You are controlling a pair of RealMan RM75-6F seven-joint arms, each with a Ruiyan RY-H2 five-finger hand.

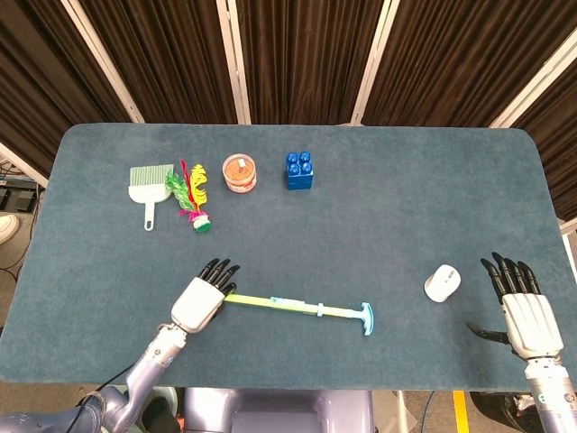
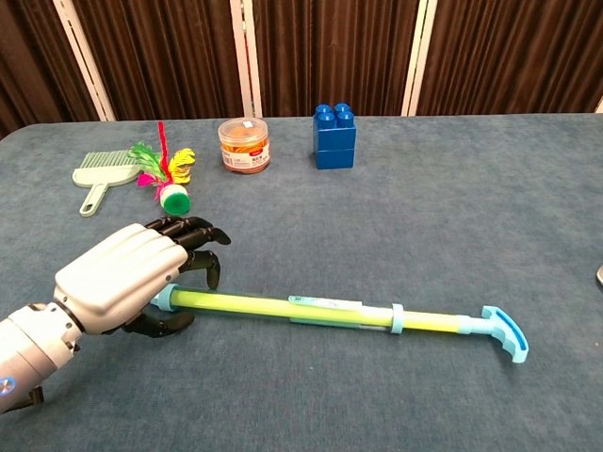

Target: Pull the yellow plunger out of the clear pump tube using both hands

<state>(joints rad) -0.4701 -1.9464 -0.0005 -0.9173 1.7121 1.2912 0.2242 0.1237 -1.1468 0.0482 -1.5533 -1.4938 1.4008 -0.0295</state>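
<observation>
Pump tube flat on the table; left hand grasping its capped end, right hand released, fingers spread, beyond its handle end.

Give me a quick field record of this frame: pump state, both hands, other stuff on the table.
pump: clear pump tube lies flat on the table, yellow plunger inside, blue T-handle toward the robot's right
left hand: left hand arched over the tube's capped end; grip cannot be confirmed
right hand: right hand flat, fingers apart, far from the pump, holds nothing
near right hand: white mouse-like object
back row: green brush, feathered shuttlecock, small jar, blue block
task status: handle not yet gripped
</observation>
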